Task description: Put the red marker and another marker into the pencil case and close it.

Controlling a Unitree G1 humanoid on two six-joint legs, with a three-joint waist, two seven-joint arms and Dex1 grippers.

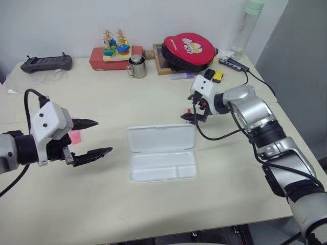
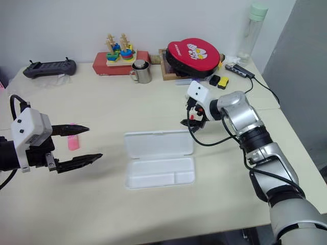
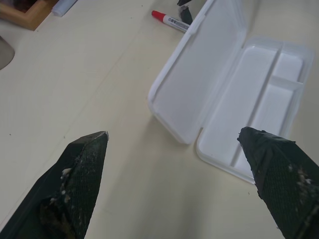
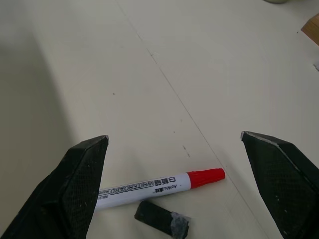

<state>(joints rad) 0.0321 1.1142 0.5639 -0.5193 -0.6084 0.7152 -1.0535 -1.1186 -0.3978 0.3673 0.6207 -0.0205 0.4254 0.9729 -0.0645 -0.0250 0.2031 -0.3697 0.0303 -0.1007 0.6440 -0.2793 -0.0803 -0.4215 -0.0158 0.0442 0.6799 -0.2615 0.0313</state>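
pencil case (image 1: 162, 158): lies open on the table (image 1: 153, 214), near front-centre, lid flat toward the far side, tray w/ divider empty. Nothing packed yet, not closed.
left gripper (image 1: 92, 138): over the table left of the case, jaws wide apart, empty.
pink block (image 2: 73, 141): not a marker; flat on the table by the left gripper's fingers, partly hidden, not gripped.
red marker (image 4: 159, 188): lies on the table just beyond the case lid's far right corner, cap end visible, a small black bit beside it.
right gripper (image 1: 193, 113): low over the red marker, jaws spread wide either side of it, not clamped on anything.
done so far: case opened, judging by the layout.
left to do: grab red marker, drop in tray; same for purple marker by the wooden frame; fold lid shut.
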